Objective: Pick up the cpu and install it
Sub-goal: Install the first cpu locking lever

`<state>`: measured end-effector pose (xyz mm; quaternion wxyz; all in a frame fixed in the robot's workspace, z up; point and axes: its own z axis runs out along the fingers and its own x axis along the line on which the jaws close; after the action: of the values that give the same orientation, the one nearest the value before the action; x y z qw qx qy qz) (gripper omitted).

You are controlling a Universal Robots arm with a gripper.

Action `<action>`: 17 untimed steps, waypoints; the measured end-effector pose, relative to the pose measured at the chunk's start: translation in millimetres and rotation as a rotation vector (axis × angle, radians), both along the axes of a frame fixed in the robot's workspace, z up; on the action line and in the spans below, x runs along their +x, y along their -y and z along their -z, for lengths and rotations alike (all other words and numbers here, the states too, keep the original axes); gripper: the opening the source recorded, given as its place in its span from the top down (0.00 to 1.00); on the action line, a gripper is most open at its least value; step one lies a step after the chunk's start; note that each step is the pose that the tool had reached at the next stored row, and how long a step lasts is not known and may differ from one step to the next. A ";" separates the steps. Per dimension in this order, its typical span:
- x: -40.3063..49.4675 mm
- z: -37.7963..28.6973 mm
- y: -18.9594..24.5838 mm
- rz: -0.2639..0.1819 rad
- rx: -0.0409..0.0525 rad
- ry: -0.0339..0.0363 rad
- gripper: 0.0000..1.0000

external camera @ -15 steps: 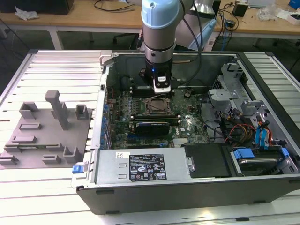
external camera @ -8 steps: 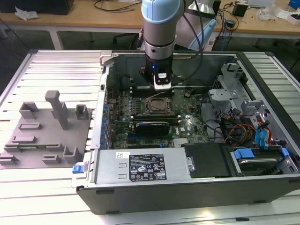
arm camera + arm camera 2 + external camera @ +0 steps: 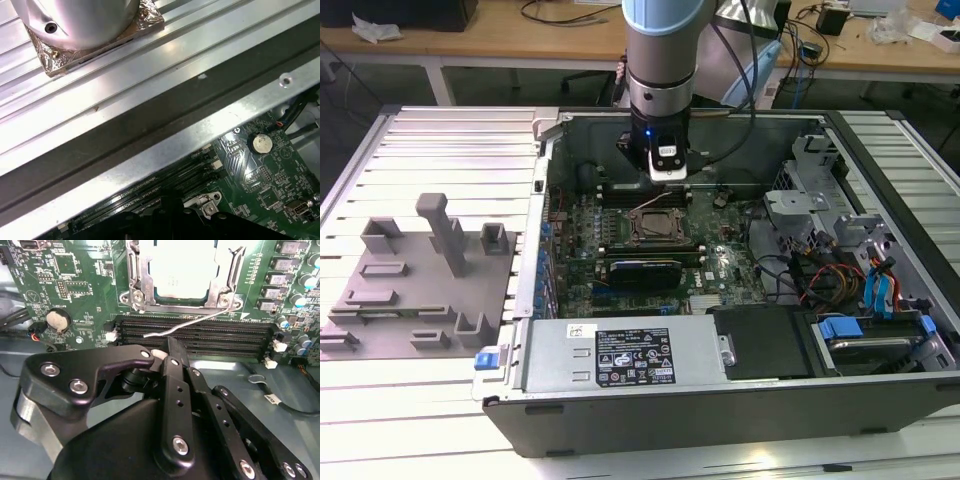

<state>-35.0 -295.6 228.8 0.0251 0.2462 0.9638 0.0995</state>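
Cpu (image 3: 179, 270) looks already seated in the socket (image 3: 182, 277) on the motherboard (image 3: 75, 285), frame open around it. Gripper (image 3: 170, 347) hovers just beside it over the memory slots (image 3: 200, 335), fingers pinched together, holding nothing I can see.

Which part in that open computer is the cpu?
Look inside the open computer case, at the green motherboard beneath the gripper. The cpu is the pale silvery square lying in the metal-framed socket, just beyond the long black memory slots.
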 end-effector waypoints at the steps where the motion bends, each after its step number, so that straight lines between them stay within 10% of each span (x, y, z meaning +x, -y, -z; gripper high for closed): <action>1: 0.0 0.0 0.1 0.000 0.0000 -0.0001 0.89; 17: -0.1 7.7 7.3 0.001 -0.0003 -0.0002 0.89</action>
<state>-35.1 -302.9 221.1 0.0251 0.2466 0.9637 0.0993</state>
